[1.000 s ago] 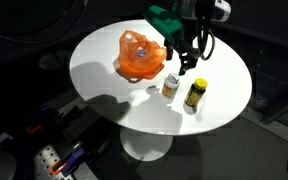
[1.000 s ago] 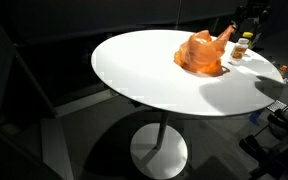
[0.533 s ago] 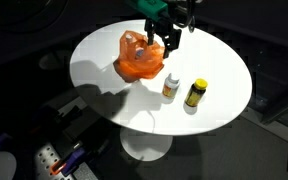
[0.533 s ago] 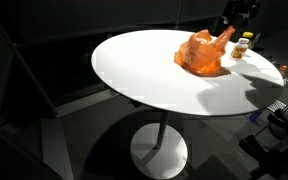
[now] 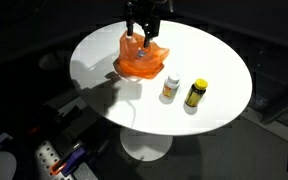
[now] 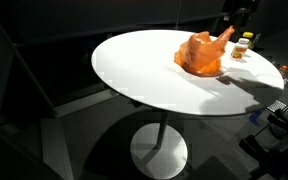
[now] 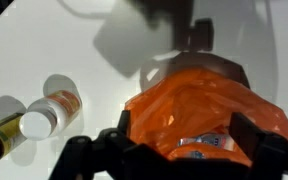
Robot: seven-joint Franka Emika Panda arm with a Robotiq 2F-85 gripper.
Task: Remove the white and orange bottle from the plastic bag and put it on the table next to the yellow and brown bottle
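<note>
Upright on table [image 5: 94, 50], just beside yellow bottle [image 5: 195, 94], near orange bag [image 5: 139, 60]: white bottle [image 5: 171, 87]. Over the bag, pointing straight down: gripper [image 5: 142, 42], fingers [image 7: 246, 133] spread wide, clamping nothing.

Orange bag [image 5: 139, 62], white-orange bottle [image 5: 171, 87], yellow-brown bottle [image 5: 195, 94], white table [image 5: 216, 58]

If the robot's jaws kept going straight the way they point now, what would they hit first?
Most likely the orange plastic bag: the wrist view shows it directly beneath the gripper, jaws open. How far above it hangs is unclear.
</note>
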